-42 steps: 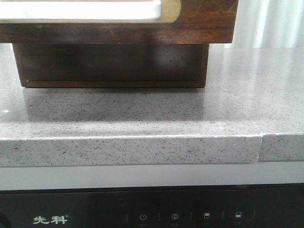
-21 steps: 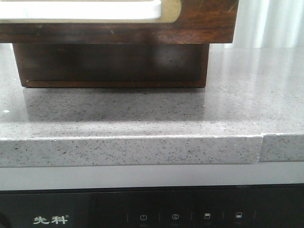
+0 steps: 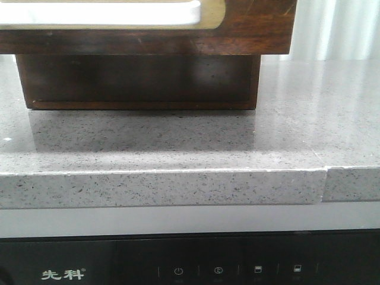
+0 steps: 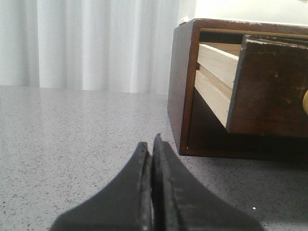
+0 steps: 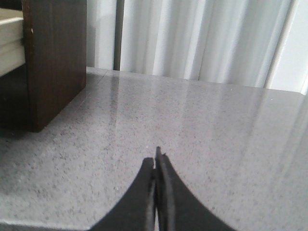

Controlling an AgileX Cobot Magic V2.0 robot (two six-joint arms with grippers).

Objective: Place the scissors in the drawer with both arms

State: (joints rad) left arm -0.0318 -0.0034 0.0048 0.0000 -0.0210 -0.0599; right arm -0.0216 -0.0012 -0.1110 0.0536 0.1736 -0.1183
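- Front view: drawer [image 3: 148,27] runs across top of frame, pulled out toward camera; dark brown wood w/ whitish panel rimmed in tan along upper edge.
- Under it, wooden box [image 3: 139,83] sits on grey speckled table [image 3: 178,142]; open dark recess faces camera.
- Table front edge crosses mid-frame; seam in the slab at right.
- Bottom of frame: black control panel [image 3: 190,267] w/ white characters at lower left, small icons toward centre-right.
- Neither hand shows in front view.
- Left wrist view: left hand [image 4: 152,144] at bottom centre, fingers pressed together, nothing between them. Closed, empty.
- Same view: box at right of frame, drawer [image 4: 250,86] sticking out of it, pale wood side wall visible. Hand is near box's lower corner, not touching.
- White curtain [image 4: 91,43] fills upper left behind table.
- Right wrist view: right hand [image 5: 156,163] at bottom centre, fingers together, empty. Closed.
- Same view: box side [image 5: 55,57] at upper left, apart from hand; curtain across top.
- Scissors: not seen in any view; location cannot be told.
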